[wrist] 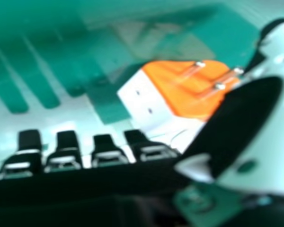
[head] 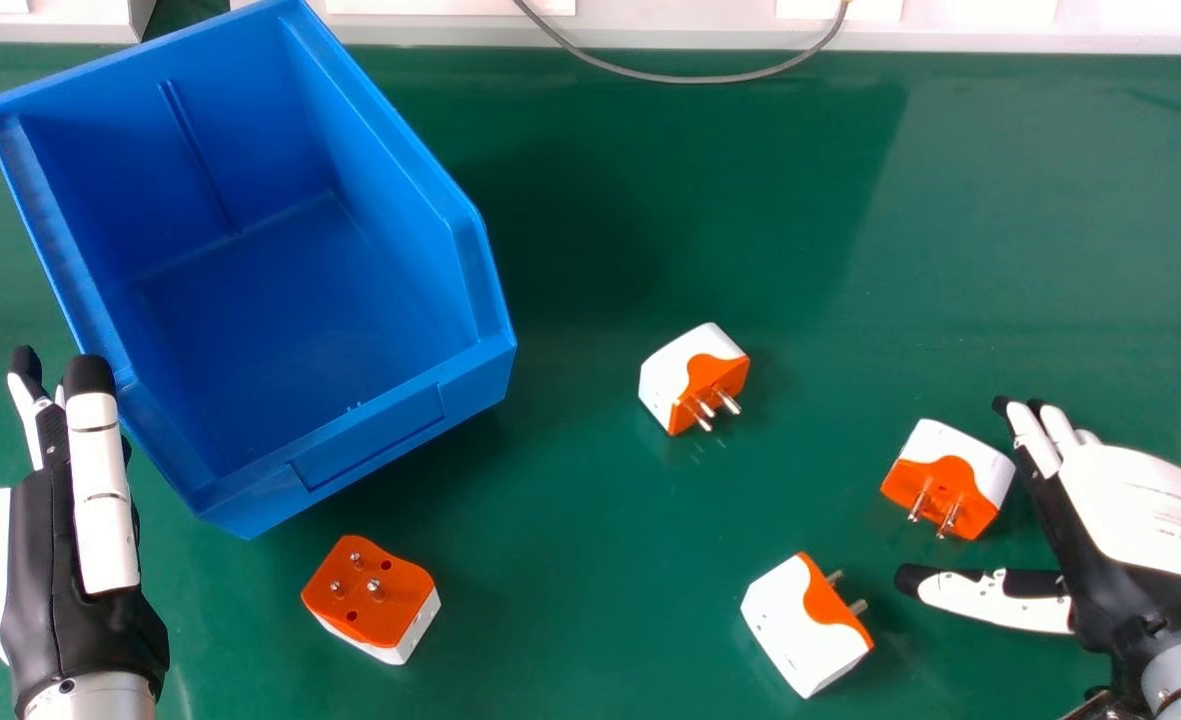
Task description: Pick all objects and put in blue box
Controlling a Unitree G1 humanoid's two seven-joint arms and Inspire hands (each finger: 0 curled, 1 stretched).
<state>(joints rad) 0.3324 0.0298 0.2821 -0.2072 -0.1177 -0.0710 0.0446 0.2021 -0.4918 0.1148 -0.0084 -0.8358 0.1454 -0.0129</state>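
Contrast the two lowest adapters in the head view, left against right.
The left adapter has its orange face and pins turned upward; the right adapter has its pins pointing sideways. Three pins show on the left adapter, two on the right adapter. Both are orange and white, on the green table.

Green tabletop (head: 590, 620) spreads wide here, glossy, catching pale light and soft dark shadows. Grey cable (head: 690, 80) loops down over far edge, and beyond it, white surface (head: 670, 30) runs across, paler rectangular patches along it.
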